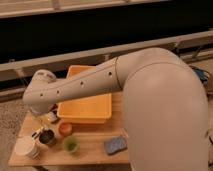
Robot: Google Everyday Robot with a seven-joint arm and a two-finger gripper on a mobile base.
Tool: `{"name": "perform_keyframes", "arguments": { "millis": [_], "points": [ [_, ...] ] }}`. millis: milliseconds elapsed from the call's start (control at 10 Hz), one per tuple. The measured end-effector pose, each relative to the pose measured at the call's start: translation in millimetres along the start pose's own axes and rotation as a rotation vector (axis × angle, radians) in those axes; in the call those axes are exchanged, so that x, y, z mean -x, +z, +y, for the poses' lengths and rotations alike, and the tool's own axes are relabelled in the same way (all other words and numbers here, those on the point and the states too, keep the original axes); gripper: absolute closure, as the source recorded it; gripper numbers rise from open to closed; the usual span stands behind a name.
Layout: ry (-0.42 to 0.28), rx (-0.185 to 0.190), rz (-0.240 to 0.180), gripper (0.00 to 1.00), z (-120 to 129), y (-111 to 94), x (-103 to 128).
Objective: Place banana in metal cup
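– why is the gripper [44, 121] parked low at the table's [90, 147] left end?

– looks like it's over the metal cup [47, 138], jaws pressed together, seemingly pinching the banana [38, 133].

– which way does the banana point?

– slanted, near-left to far-right, just beside the cup's rim, not inside. yellow tub [86, 107] sits farther back.

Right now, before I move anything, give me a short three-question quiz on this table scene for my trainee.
1. What colour is the sponge at the table's front edge?
2. True or false: the green cup stands inside the yellow tub.
3. The shut gripper hangs closest to: A the metal cup, B the sponge, C the tub's far wall.

Key: 1 blue; 2 false, it stands on the table in front of the tub; 3 A.
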Motion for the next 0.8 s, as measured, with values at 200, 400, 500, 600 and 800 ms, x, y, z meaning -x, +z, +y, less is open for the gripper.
{"name": "perform_keyframes", "arguments": {
  "millis": [200,400,500,600,800],
  "points": [
    [-0.008,0.031,0.002,1.00,8,11,-1],
    [-0.014,0.061,0.014,1.00,19,25,-5],
    [-0.013,0.075,0.023,1.00,23,32,-8],
    [-0.006,0.087,0.036,1.00,27,42,-13],
    [0.017,0.095,0.057,1.00,26,55,-22]
  ]
}}
